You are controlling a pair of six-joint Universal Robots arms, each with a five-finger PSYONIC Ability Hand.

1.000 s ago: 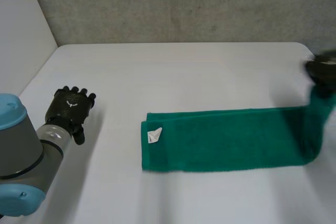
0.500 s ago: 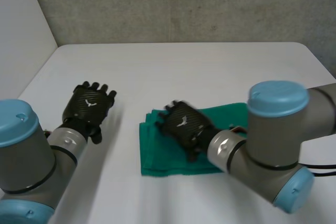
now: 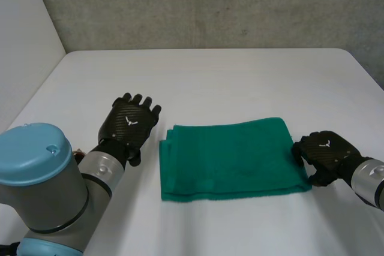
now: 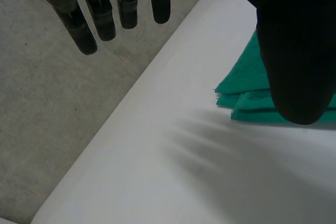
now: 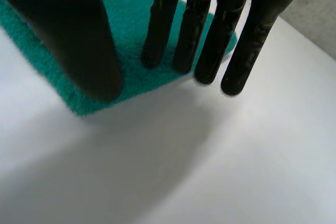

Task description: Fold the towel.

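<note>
The green towel (image 3: 228,157) lies flat on the white table (image 3: 210,79), folded into a short rectangle with its layered edges on the left. My left hand (image 3: 129,124) rests open just left of the towel, fingers (image 4: 102,19) straight and apart from the cloth; the towel's (image 4: 244,80) layered corner shows beside the thumb. My right hand (image 3: 327,154) sits at the towel's right edge. Its fingers (image 5: 205,40) are half curled over the towel's (image 5: 131,51) near right corner, with nothing pinched between them and the thumb.
A grey wall runs behind the table's far edge and a white panel stands at the left. Bare table surrounds the towel on all sides, and the near edge lies close to my arms.
The right hand carried the towel's right end over to the left, halving it, then drew back to the new right edge. The left hand moved closer to the towel.
</note>
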